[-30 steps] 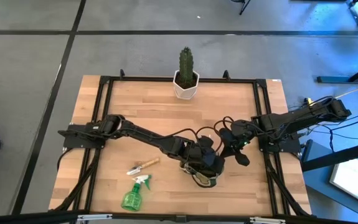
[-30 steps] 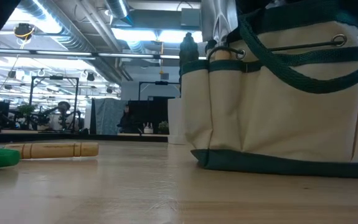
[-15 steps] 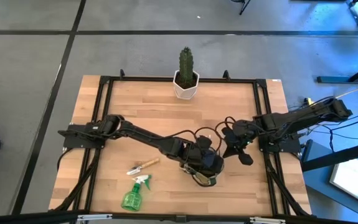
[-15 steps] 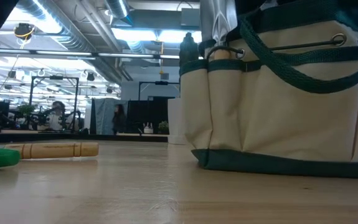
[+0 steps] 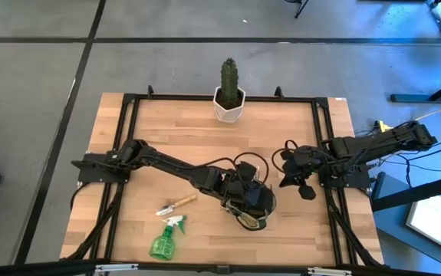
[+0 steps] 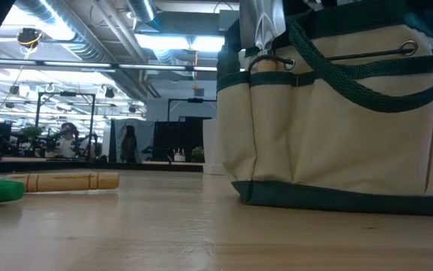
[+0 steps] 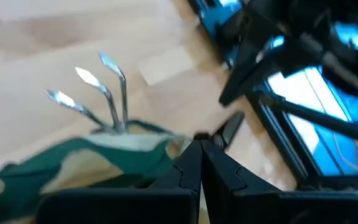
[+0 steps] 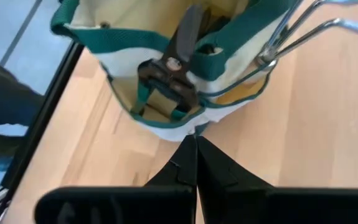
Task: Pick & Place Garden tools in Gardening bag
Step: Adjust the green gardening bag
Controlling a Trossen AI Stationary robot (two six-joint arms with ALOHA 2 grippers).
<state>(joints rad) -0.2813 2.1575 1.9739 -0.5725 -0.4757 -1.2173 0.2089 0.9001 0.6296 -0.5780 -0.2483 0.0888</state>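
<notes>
- No brand, label or writing can be read on anything.
- Nearest the front edge of the table (image 5: 205, 130) lies the green spray bottle (image 5: 163, 241), on its side, close to another tool.
- Just beyond it rests a wooden-handled trowel (image 5: 176, 205) — bare wood all around it.
- The gardening bag (image 6: 336, 113) stands right of centre; a fork (image 7: 98, 87) and dark pruning shears (image 8: 179, 56) stick out of it.
- The left gripper (image 7: 200, 163) hangs over the bag, fingers pressed together, holding nothing.
- The right gripper (image 8: 195, 155), fingers together and empty, hovers near the table's right edge — beside the bag.
- A cactus (image 5: 228, 92) in a white pot stands at the far edge.
</notes>
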